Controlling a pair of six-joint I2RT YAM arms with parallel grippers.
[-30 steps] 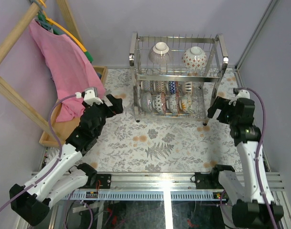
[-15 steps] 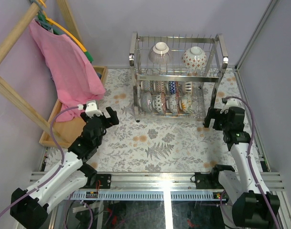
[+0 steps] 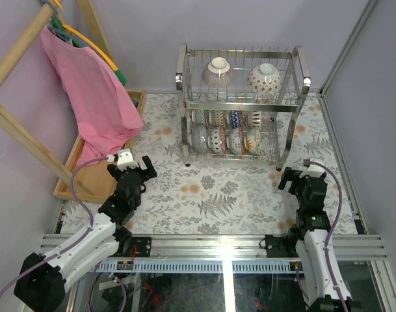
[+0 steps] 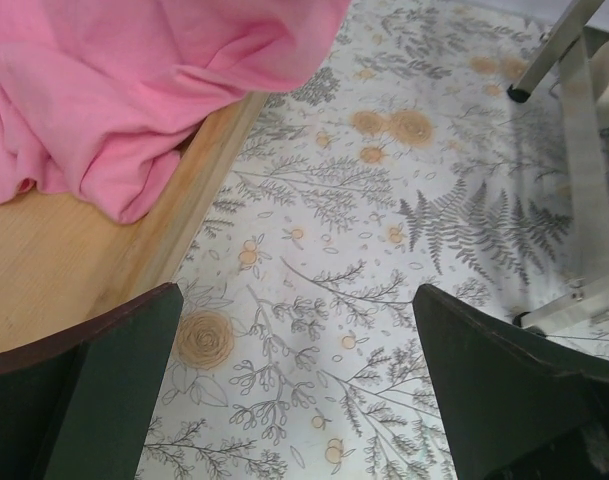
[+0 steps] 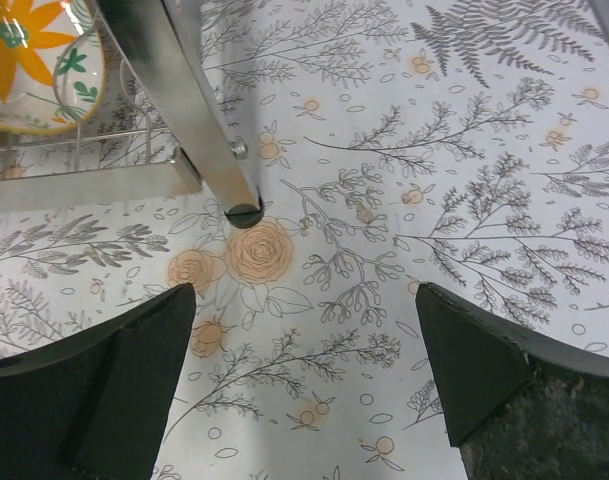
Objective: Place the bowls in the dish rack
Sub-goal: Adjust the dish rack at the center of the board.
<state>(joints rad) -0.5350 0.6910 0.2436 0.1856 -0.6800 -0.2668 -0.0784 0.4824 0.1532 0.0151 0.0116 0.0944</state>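
The chrome dish rack (image 3: pixel 184 71) stands at the back centre. Two bowls sit on its top tier, a grey one (image 3: pixel 218 70) and a red-white one (image 3: pixel 264 77). Several patterned bowls (image 3: pixel 225 133) fill the lower tier. My left gripper (image 3: pixel 140 170) is open and empty, low over the floral cloth beside the wooden tray (image 4: pixel 44 270). My right gripper (image 3: pixel 290 179) is open and empty, low near the rack's front right leg (image 5: pixel 244 212). A bowl with an orange flower (image 5: pixel 39 60) shows in the right wrist view.
A pink cloth (image 3: pixel 87 91) hangs from a wooden frame (image 3: pixel 15 52) at the left and drapes over the tray (image 3: pixel 80 175). It also shows in the left wrist view (image 4: pixel 134 90). The rack's legs (image 4: pixel 584 170) stand to the right of my left gripper.
Both arms have drawn back toward the near edge and lowered. The left gripper moved away from the pink cloth; the right gripper moved away from the rack's right side.
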